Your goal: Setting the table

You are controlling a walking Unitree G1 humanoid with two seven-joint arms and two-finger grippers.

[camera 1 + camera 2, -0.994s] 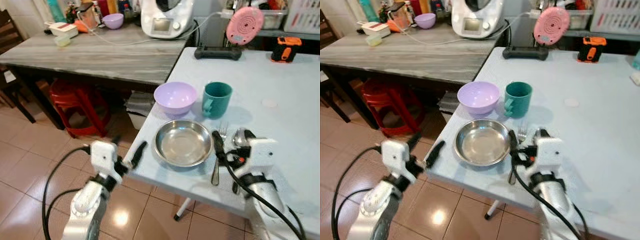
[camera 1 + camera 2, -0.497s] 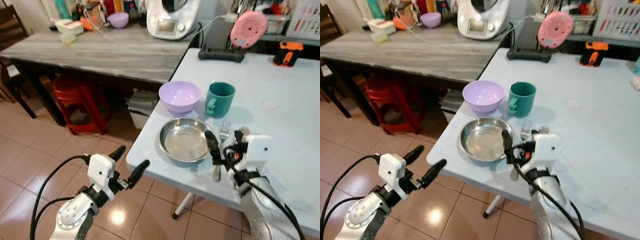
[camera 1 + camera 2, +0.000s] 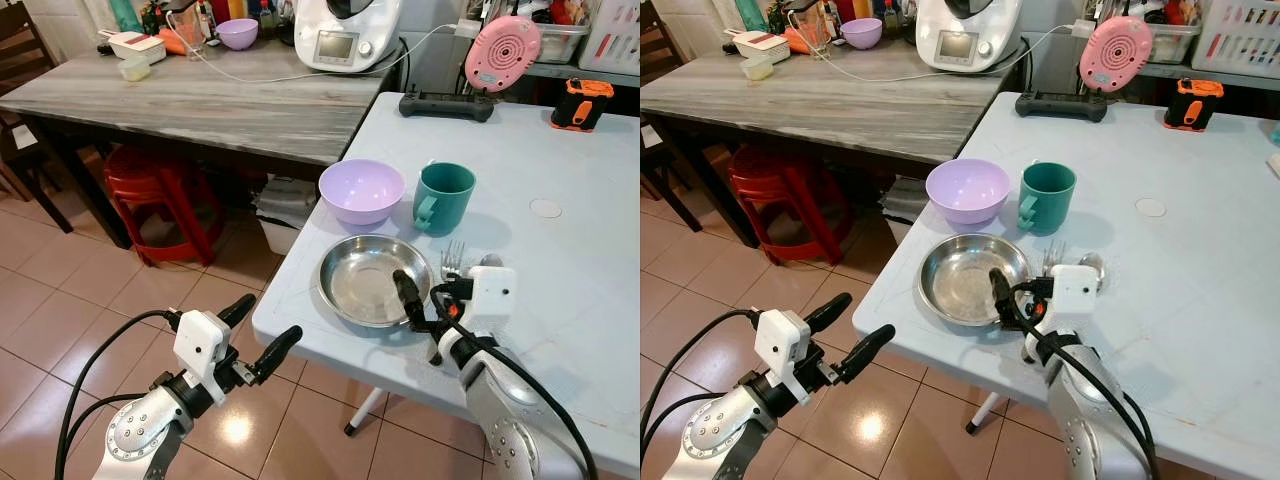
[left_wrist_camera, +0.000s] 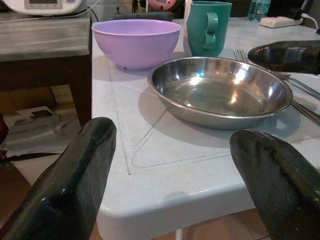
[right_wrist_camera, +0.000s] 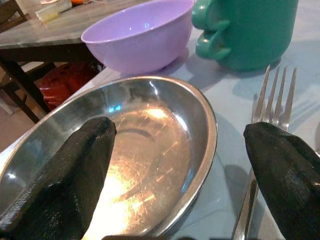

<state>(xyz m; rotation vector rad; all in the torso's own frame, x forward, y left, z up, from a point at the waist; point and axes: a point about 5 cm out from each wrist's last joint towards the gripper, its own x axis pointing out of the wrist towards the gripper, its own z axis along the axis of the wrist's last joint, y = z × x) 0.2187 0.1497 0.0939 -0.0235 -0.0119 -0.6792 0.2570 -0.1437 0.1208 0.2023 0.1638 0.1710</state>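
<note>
At the worktop's near-left corner: left claw (image 3: 257, 332), fingers spread, hovering off the edge of the pale worktop (image 3: 560, 250).
Centre: steel plate (image 3: 372, 279), purple bowl (image 3: 362, 190) and green mug (image 3: 441, 198) behind it.
Right: right claw (image 5: 175, 165), spread wide, straddling the plate rim and fork (image 5: 262, 125).

Tiled floor (image 3: 60, 290), grey wooden table (image 3: 200, 100), red stool (image 3: 150, 190) beneath

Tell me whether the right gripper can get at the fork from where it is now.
Probably yes. The right gripper hangs open over the near right rim of the steel plate, and the fork lies flat on the table just beside that rim with nothing between; the spoon beside it may crowd the grasp.
</note>
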